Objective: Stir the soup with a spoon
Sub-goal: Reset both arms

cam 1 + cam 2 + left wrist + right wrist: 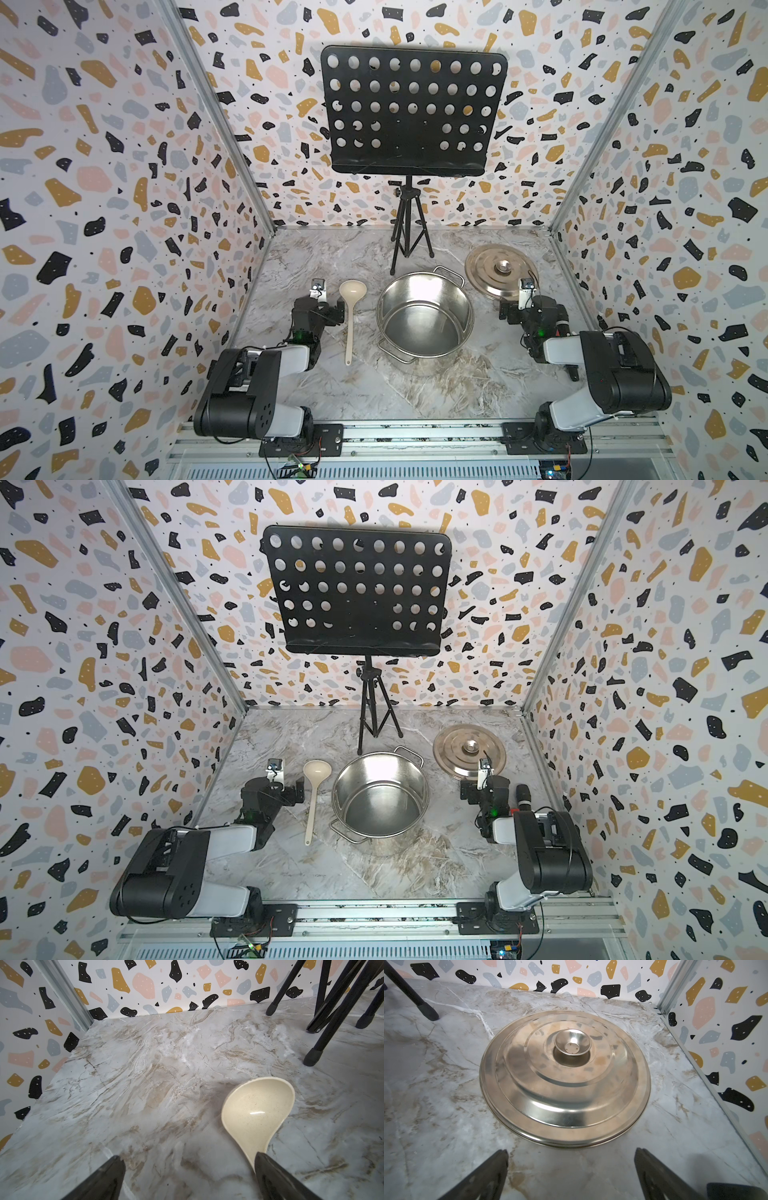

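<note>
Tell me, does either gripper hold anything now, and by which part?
Nothing is held. The left gripper and the right gripper are both open and empty. The ladle lies free on the table, beside the pot.

Count: 1 pot (415, 291), 1 spoon (352, 291), 1 lid (482, 262) with 1 knob (572, 1043), 1 stand (413, 110) on 3 legs (311, 1058), 1 black object by the right arm. That's 5 items on the desk (415, 395). 2 arms: left arm (257, 382), right arm (602, 365). 2 grippers: left gripper (189, 1156), right gripper (571, 1150), 2 fingers (99, 1182) each.
</note>
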Robot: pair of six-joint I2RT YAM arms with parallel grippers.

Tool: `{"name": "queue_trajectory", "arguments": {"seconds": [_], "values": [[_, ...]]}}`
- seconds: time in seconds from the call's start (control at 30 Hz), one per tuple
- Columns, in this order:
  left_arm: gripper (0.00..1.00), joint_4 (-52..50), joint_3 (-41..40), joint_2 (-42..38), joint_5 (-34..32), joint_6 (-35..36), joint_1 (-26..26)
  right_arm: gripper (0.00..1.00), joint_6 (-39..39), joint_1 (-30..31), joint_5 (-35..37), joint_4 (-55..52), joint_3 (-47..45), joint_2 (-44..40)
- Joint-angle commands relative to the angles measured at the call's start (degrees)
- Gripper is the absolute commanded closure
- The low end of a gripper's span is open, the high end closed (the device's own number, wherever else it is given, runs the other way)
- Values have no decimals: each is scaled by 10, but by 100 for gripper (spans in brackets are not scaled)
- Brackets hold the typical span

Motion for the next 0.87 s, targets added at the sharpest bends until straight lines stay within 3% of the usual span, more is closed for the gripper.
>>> {"name": "queue_trajectory", "arguments": {"seconds": [0.0, 0.83], "values": [[1, 13, 4, -5, 4, -6, 0, 0, -1, -1, 4, 11, 2, -8], [1, 14, 4, -4, 5, -6, 0, 0, -1, -1, 3, 11, 2, -8]]}}
